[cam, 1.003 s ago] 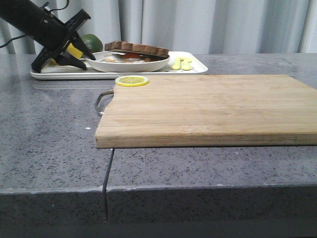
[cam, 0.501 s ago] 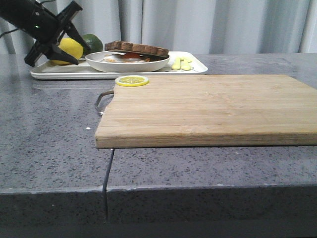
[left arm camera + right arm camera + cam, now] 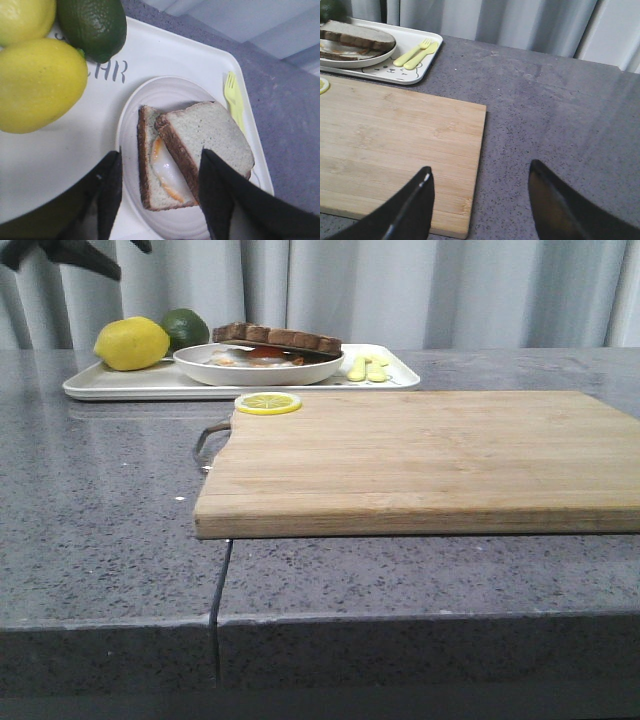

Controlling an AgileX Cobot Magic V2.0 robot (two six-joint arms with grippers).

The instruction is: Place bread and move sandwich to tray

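Two slices w/ egg between: the sandwich (image 3: 187, 155) already sits on its round white plate (image 3: 132, 107), and the plate sits on the tray (image 3: 200, 55), next to a lemon (image 3: 35, 85) and a lime (image 3: 92, 25). The top bread (image 3: 210, 135) lies skewed over the lower slice, so egg white and a bit of orange show at the open side. Judging from that, both parts of the task look done or very nearly.

Your left gripper (image 3: 162, 195) hangs above the lemon's end of the tray, fingers part open, nothing between them. In the front view only its tip shows at the top left corner, well clear of the tray. Your right gripper (image 3: 480, 205) hovers over the near edge of the cutting board (image 3: 395, 145) and the grey table (image 3: 560, 115), also part open and empty.

Handling, if you need to touch it again: the bread looks light and soft, crust the only firmer part, and prob. slides on the egg. Don't pinch the stack itself; it'd squash or the top slice would skate off. Take the plate by its rim instead: stiff, but glossy, so likely slippery, needs a firm grip and level carry. To square up the top slice, nudge at the crust edge, gently.

A lemon slice (image 3: 267, 402) sits on the board's far corner; a pale green fork (image 3: 412, 51) lies on the tray beside the plate.
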